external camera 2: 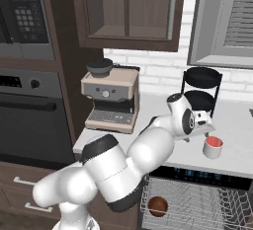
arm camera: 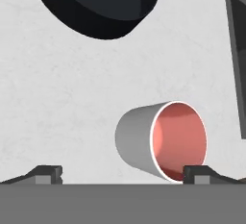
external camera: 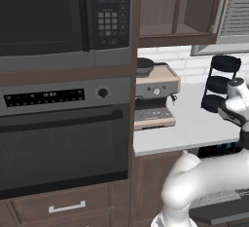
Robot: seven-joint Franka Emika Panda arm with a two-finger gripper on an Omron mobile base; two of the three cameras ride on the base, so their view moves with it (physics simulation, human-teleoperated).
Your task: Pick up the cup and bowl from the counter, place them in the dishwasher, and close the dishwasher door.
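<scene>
The cup (external camera 2: pixel 213 147) stands upright on the counter (external camera 2: pixel 237 125), near its front edge above the open dishwasher (external camera 2: pixel 197 194), just in front of a black tiered stand (external camera 2: pixel 201 90). It is a small tapered vessel, grey on the outside with a red interior and a thin white rim, wider at the mouth than at the base. In the hand view the cup (arm camera: pixel 161 140) sits low and right of centre, with the gripper (arm camera: pixel 122 174) above it and its fingers spread wide apart, holding nothing; the right fingertip (arm camera: pixel 198 172) overlaps the rim while the left one stands well clear. The cup is probably light and rigid, with a smooth wall that may slip under a weak grip. The taper suggests that a grip across the outer wall just below the rim, or one finger inside and one outside the rim, is the more secure option. The gripper appears to need a shift toward the cup to centre it between the fingers. A brown bowl (external camera 2: pixel 158 206) already rests in the dishwasher rack (external camera 2: pixel 207 209).
</scene>
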